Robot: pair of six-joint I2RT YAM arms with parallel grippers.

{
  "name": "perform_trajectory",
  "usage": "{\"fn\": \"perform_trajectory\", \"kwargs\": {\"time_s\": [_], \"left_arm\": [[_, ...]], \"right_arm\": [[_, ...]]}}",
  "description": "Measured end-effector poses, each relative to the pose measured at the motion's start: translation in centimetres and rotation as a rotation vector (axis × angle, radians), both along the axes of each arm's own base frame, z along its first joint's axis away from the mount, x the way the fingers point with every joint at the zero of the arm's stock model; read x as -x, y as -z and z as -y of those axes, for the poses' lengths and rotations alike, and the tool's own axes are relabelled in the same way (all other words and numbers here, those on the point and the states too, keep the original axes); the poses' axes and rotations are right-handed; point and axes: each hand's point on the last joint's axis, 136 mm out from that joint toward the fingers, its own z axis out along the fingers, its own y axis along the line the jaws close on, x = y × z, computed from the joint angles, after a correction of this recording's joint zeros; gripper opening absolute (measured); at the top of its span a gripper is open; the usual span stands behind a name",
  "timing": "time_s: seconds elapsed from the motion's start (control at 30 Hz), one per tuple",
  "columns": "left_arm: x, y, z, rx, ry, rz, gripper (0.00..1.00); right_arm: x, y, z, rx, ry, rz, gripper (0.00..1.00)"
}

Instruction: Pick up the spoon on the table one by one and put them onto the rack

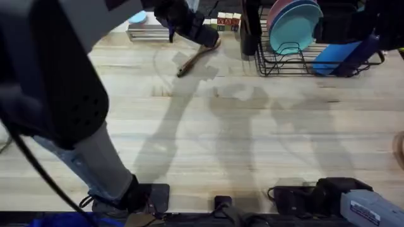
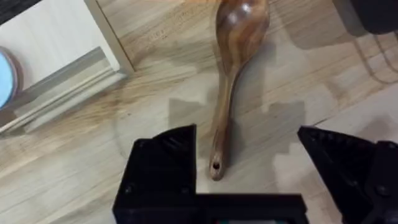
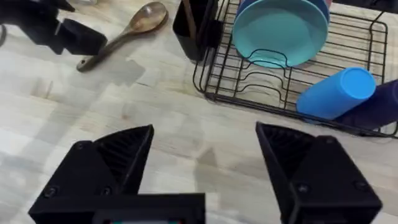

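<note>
Hidden: spoon bowl end is covered by the left hand in the overhead view; only the handle shows there. Left arm rises close under the camera, large and dark, blocking the near-left bench.
Cut off: rack runs past the far edge of the overhead view; its right end sits behind a dark shape that is hard to make out.
Spoon: lies flat on the bench at far centre-left, bowl toward the far side, handle angled near-left. Left of the rack, apart from it. Hole at the handle tip shows in the left wrist view.
Left hand: fingers spread wide, hovering over the spoon, handle tip between them, no contact seen.
Right hand: jaws wide apart, nothing between them, over bare bench; spoon and rack ahead of it.
Rack load: teal plate upright in the dividers, blue cup standing upside down.
Open room: wide bare bench in the middle, crossed by arm shadows.
Surface: pale butcher-block planks.
Far-left edge: flat pale box, just beside the spoon.
</note>
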Motion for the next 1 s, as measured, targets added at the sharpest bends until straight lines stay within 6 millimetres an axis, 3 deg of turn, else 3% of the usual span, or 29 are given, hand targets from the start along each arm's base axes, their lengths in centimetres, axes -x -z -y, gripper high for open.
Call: {"fn": "perform_trajectory", "kwargs": {"time_s": [0.13,0.67,0.9,1.0], "left_arm": [[-0.8,1.4,0.2,-0.001,0.0,-0.005,0.993],[-1.2,10.7,0.4,-0.046,0.0,-0.157,0.993],[-1.5,10.8,0.5,-0.04,0.002,-0.151,0.995],[-1.5,10.9,0.6,-0.035,0.004,-0.154,0.933]], "right_arm": [[0.0,0.0,0.0,0.0,0.0,0.0,0.994],[0.0,0.0,0.0,0.0,0.0,0.0,0.994],[0.0,0.0,0.0,0.0,0.0,0.0,0.994],[0.0,0.0,0.0,0.0,0.0,0.0,0.994]]}}
